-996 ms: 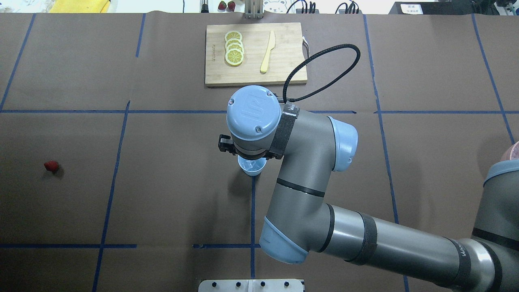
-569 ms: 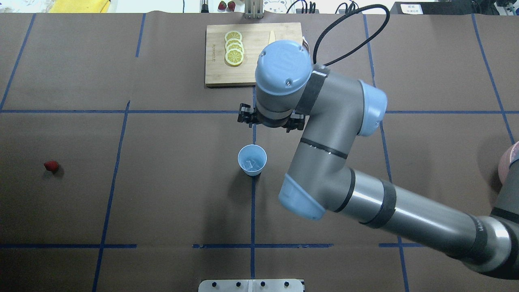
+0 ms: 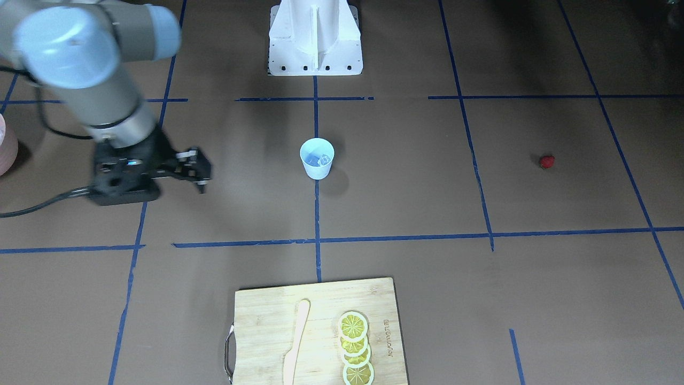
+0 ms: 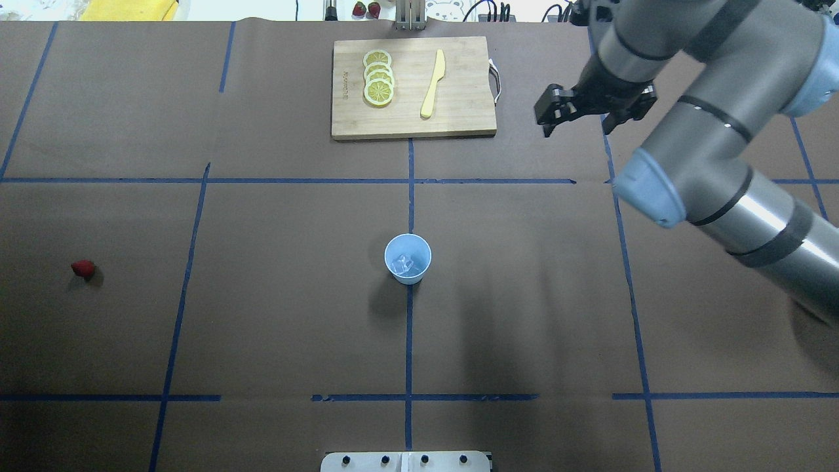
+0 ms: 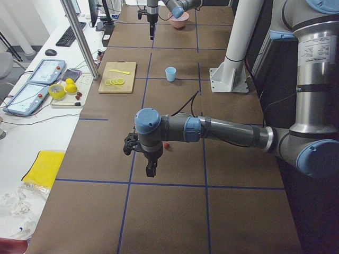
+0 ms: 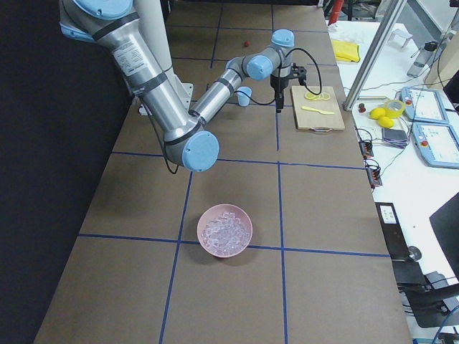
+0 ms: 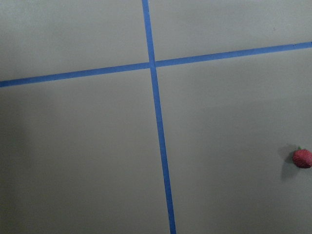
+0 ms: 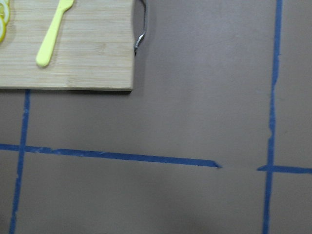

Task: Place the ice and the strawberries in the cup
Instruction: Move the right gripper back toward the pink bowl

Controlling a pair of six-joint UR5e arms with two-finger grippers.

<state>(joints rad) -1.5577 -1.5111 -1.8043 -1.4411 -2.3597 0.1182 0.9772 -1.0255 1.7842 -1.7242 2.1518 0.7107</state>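
The pale-blue cup (image 4: 408, 258) stands upright mid-table with clear ice cubes (image 4: 404, 265) in it; it also shows in the front view (image 3: 317, 158). The red strawberry (image 4: 83, 268) lies alone on the table far to the left, and shows at the right edge of the left wrist view (image 7: 302, 158). My right gripper (image 4: 549, 123) hangs empty to the right of the cutting board, well away from the cup; its jaws are wide open. My left gripper (image 5: 151, 172) hovers close beside the strawberry (image 5: 166, 146); I cannot tell if it is open or shut.
A wooden cutting board (image 4: 459, 111) at the back centre holds lemon slices (image 4: 378, 82) and a yellow knife (image 4: 432, 84). A pink bowl of ice (image 6: 225, 230) stands at the right end of the table. The robot's white base (image 3: 315, 37) is at the near edge.
My right arm has lifted off the cup and swung away to the back right, past the cutting board. The cup with ice in it has not moved, nor has the strawberry.
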